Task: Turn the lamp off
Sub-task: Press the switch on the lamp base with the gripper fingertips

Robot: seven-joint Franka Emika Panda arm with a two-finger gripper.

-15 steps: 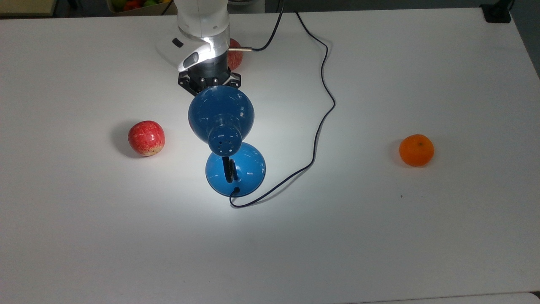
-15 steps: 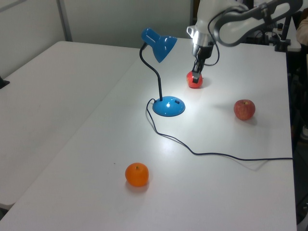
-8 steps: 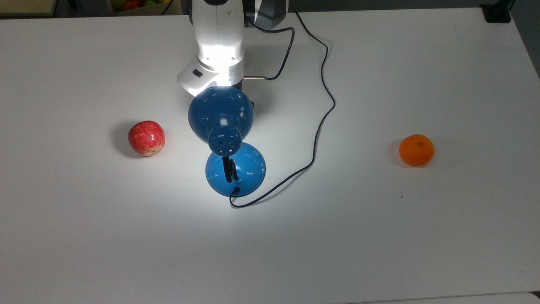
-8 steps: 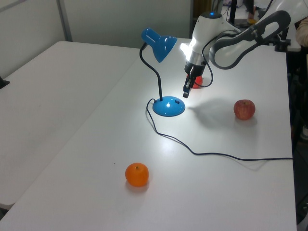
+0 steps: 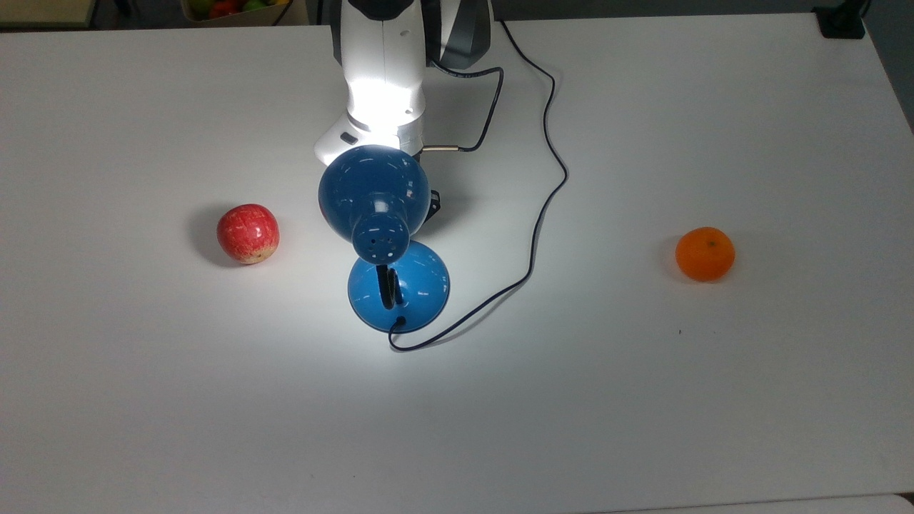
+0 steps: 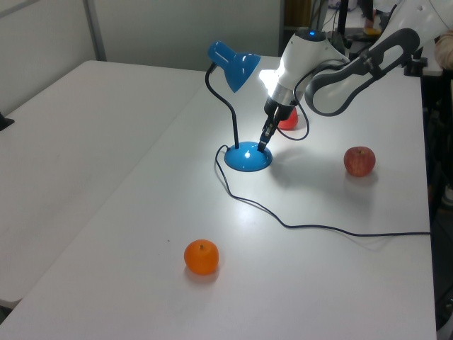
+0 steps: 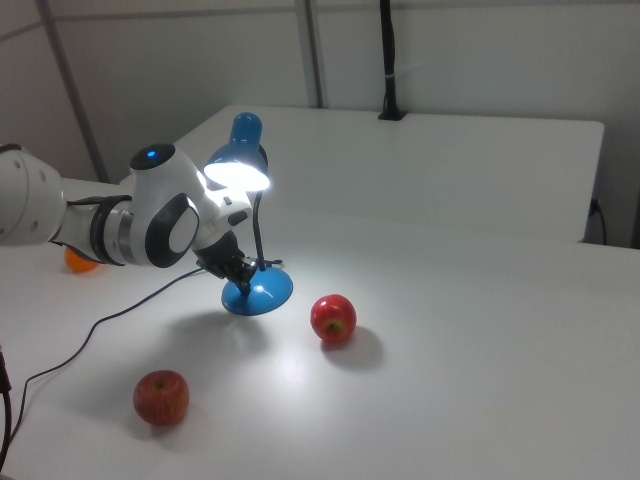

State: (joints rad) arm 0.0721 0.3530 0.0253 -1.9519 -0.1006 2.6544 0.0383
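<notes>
White tabletop [image 5: 714,400] stretched under the whole scene, brightest in a pool of light around the lamp [image 6: 248,154], which was lit. The lamp stood on its round blue base, its black gooseneck rising upright and bending at the top so that the dome shade tilted downward; in the top view the shade opened toward the top edge, over the arm's wrist, and in the right view its glowing mouth faced down over the white arm. The gripper [image 6: 263,145] reached down steeply from the arm and its dark tip met the base's upper surface on the left view's right side, just beside the gooseneck's foot; its fingers were closed, and it held nothing that could be made out. Just behind the gripper in the left view lay a red apple [image 6: 288,120], partly hidden by the wrist. Another red apple [image 5: 248,233] lay toward the top view's top edge, hidden there under the arm, and an orange [image 5: 705,253] farther off to the top view's right. From the base the thin black cord [image 5: 546,185] looped across the table.
</notes>
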